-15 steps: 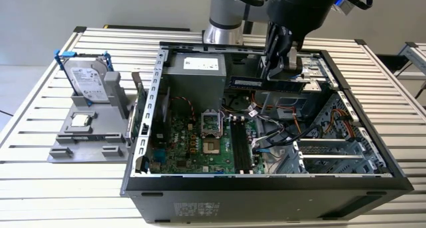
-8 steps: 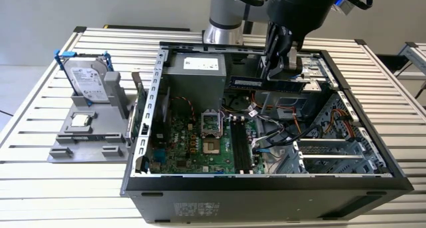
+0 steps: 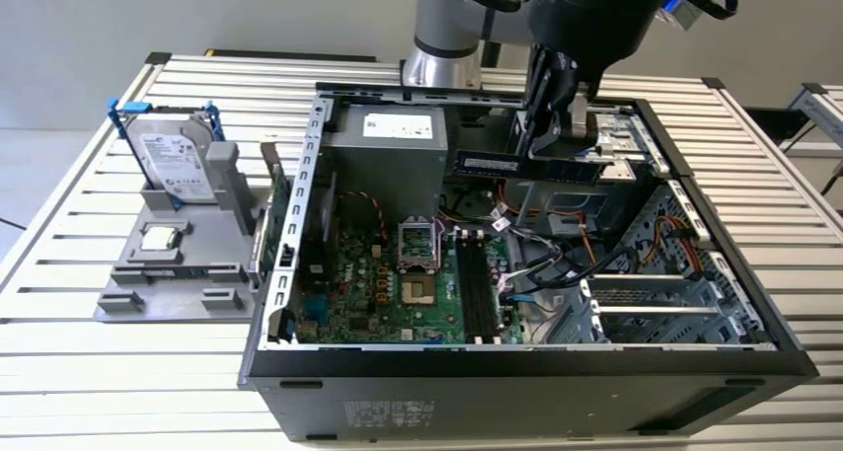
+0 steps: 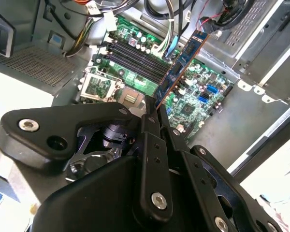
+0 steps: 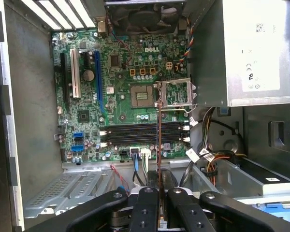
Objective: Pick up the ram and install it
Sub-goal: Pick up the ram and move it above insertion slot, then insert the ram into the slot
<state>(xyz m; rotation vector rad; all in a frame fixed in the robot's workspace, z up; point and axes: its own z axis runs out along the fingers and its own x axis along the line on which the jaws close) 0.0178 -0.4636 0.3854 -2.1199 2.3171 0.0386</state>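
Observation:
My gripper [image 3: 555, 151] hangs over the back part of the open computer case [image 3: 527, 364], shut on the ram [image 3: 516, 164]. The ram is a long, narrow dark blue stick, held level above the cables in the exterior view. In the second wrist view the ram [image 4: 182, 62] sticks out from between the black fingers [image 4: 146, 126] over the green motherboard [image 4: 203, 92]. In the first wrist view the ram [image 5: 158, 140] shows edge-on, crossing above the dark memory slots [image 5: 135, 136]. The memory slots [image 3: 476, 285] lie lower in the case, apart from the stick.
A grey power supply [image 3: 389, 140] stands inside the case by the gripper. Loose cables [image 3: 554, 249] run beside the slots. At the exterior view's left, a grey holder [image 3: 165, 273] carries a hard drive with blue rails [image 3: 176, 158] and a small square processor chip [image 3: 161, 237].

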